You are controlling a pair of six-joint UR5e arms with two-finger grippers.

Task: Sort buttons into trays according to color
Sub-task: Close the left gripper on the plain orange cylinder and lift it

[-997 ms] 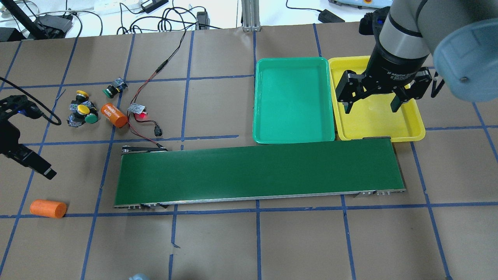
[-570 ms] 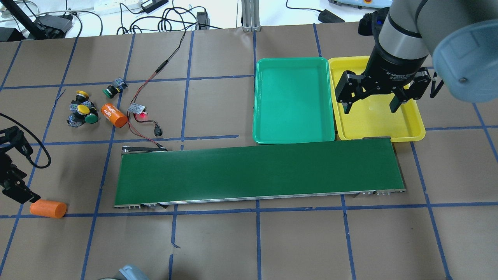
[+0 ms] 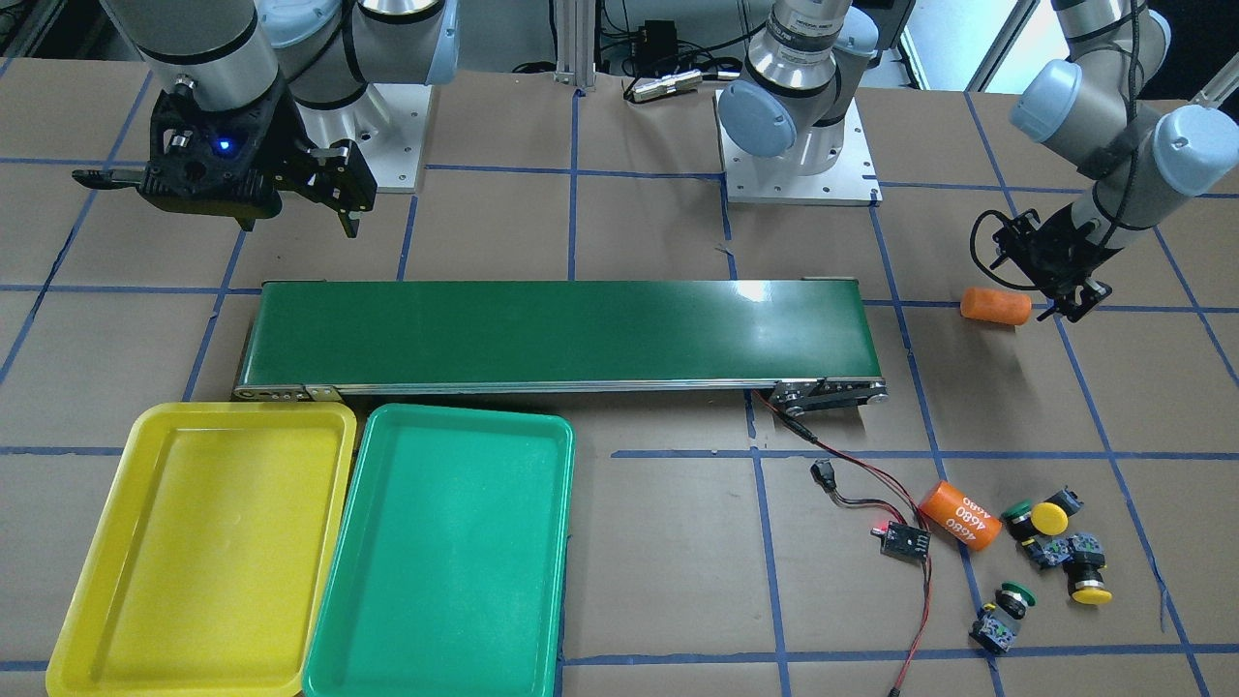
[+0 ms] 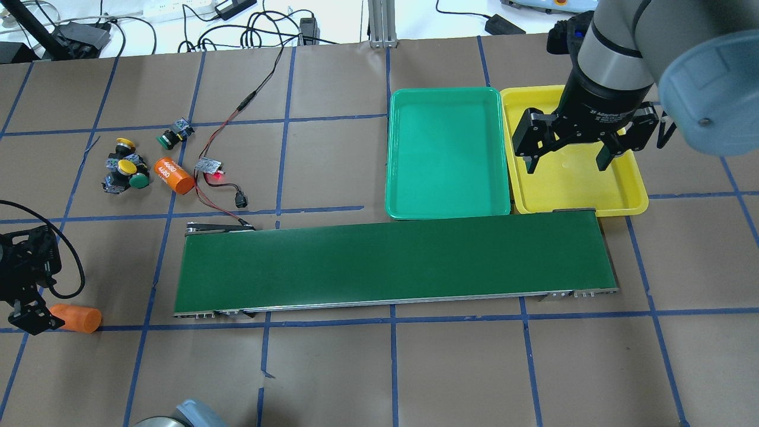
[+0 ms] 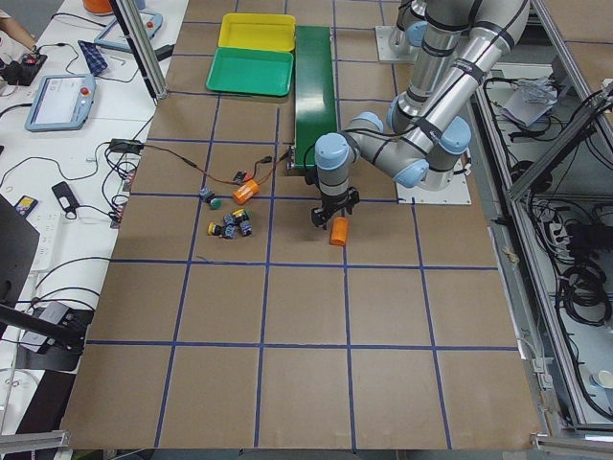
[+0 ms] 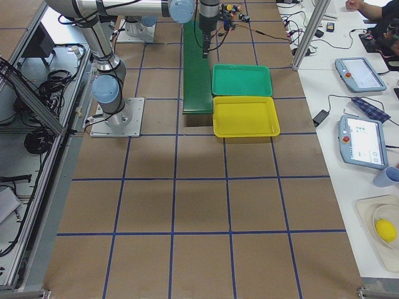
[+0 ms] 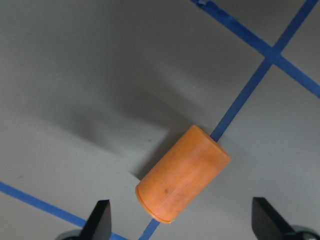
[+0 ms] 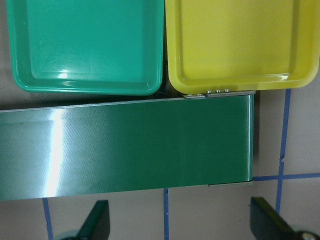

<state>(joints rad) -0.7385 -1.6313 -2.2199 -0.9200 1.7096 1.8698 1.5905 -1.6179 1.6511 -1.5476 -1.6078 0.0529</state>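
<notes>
1. Hovering low over the table, the left gripper (image 7: 181, 221) is holding its two fingers wide apart and is gripping nothing.
2. A plain orange cylinder (image 7: 182, 180) is lying on its side right under that gap. In the wrist view neither finger is touching it.
3. The four buttons (image 4: 123, 166) are sitting on the table well away from the left gripper, out in front of it on the side far from the robot. Two are wearing yellow caps and two are wearing green caps. One green one is sitting a little apart from the other three.
4. An orange cylinder marked 4680 (image 4: 174, 175) is lying just beside the buttons.
5. The right gripper (image 4: 566, 165) is hanging up high with its fingers wide apart too, and it is carrying nothing.
6. The end of the dark green belt (image 8: 125, 147) is lying below and just ahead of the right gripper's fingers.
7. The yellow tray (image 8: 240, 75) and the green tray (image 8: 85, 80) are sitting side by side past the belt from the right gripper. The yellow one is lying straight ahead, and the green one is lying toward the left gripper's side.
8. The buttons are sitting well apart from the right gripper and from both trays.
</notes>
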